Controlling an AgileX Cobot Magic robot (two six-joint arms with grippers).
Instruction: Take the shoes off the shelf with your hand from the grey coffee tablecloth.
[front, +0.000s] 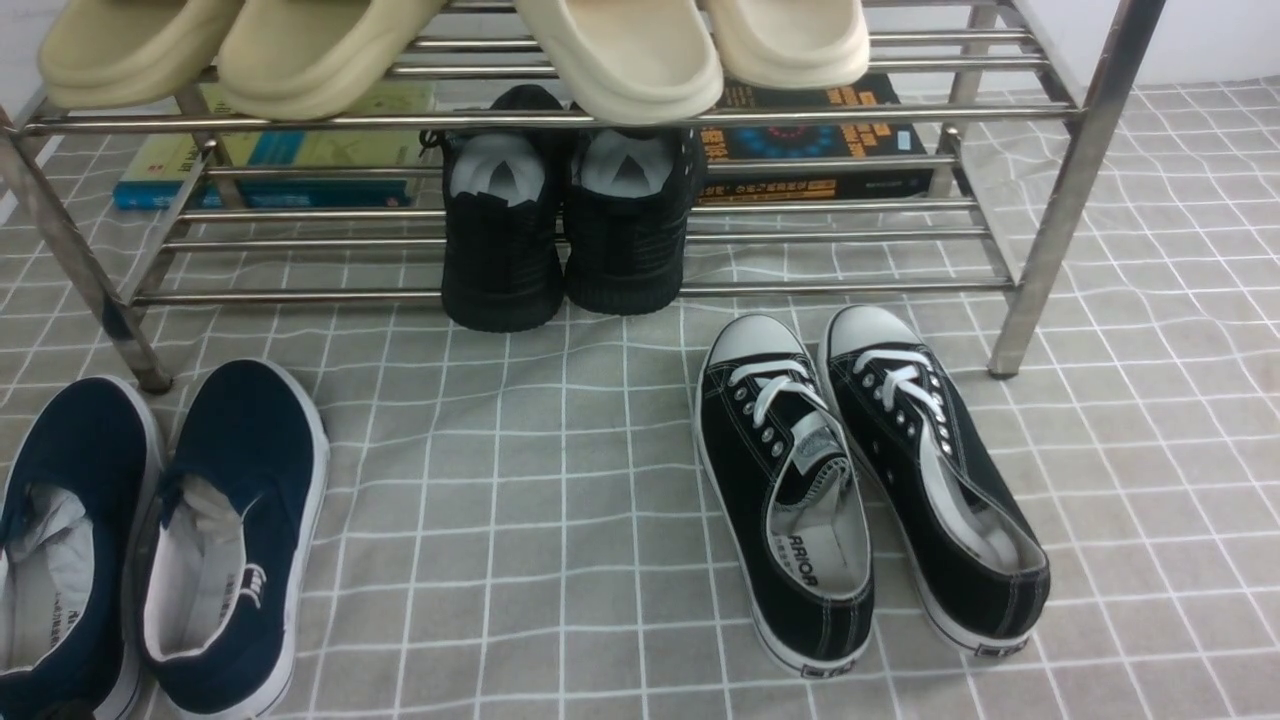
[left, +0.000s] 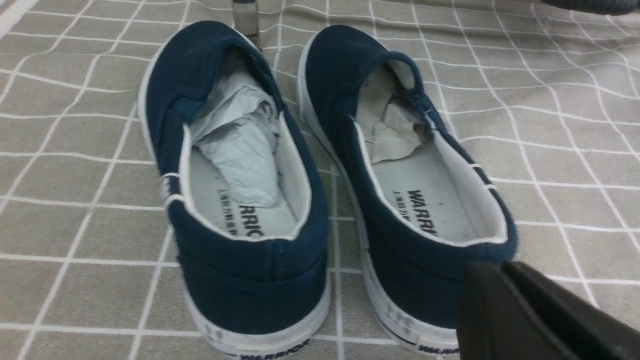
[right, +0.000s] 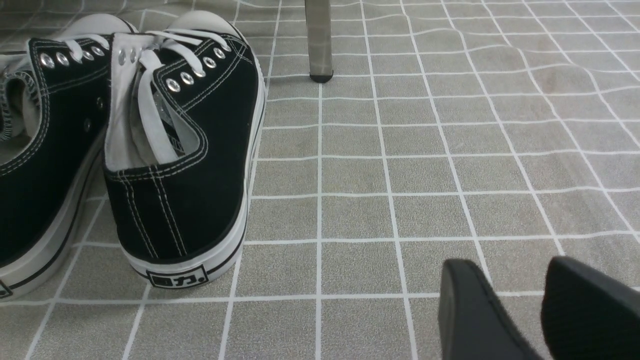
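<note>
Front view: the shoes (front: 150, 540) lie on the grey coffee tablecloth (front: 560, 560) at the worktop's near-left corner, off the shelf (front: 560, 118).

Left wrist view: the left end effector (left: 535, 315) hovers behind them; it is closed.

Right wrist view: the right end effector (right: 540, 310) is open and empty.

The removal looks done; next, retreat.

Staged home entryway: steel shoe rack (front: 560, 118) on gridded tablecloth (front: 560, 520).

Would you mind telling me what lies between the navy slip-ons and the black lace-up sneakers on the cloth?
Nothing: in the front view only bare grey checked tablecloth separates the navy slip-ons from the black lace-up sneakers.
</note>
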